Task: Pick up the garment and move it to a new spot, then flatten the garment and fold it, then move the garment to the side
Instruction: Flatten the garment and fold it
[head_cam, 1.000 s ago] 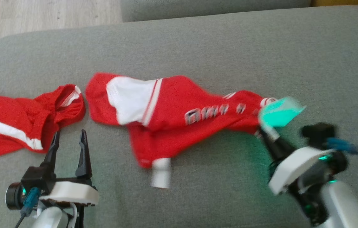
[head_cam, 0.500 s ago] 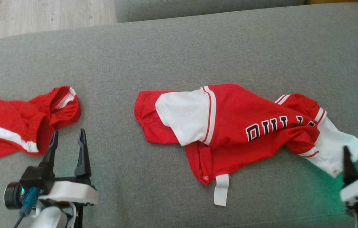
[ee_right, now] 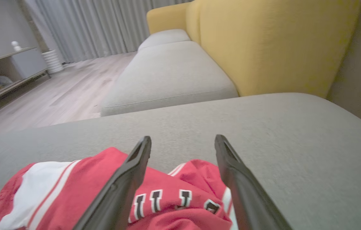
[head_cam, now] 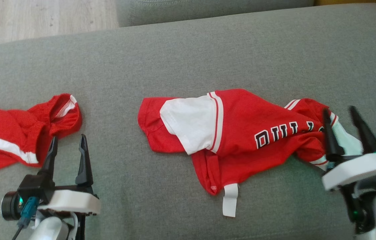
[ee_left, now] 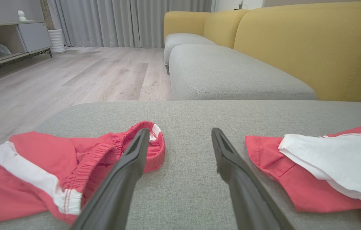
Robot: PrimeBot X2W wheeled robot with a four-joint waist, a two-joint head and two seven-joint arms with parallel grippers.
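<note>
In the head view we see the shirt (head_cam: pixel 234 133) crumpled at centre right of the cushion (head_cam: pixel 174 50), within both arms' reach, we judge. The right gripper (head_cam: pixel 338 113) gapes empty over its right end, partly hiding a sleeve, and the left gripper (head_cam: pixel 68 140) gapes empty at lower left. The left wrist view cuts off the shorts (ee_left: pixel 33 172) at its left edge, and in the right wrist view a finger partly hides the lettering (ee_right: pixel 183 198).

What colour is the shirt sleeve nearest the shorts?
White sleeve, red stripes at its seam; clearest in the head view.
</note>
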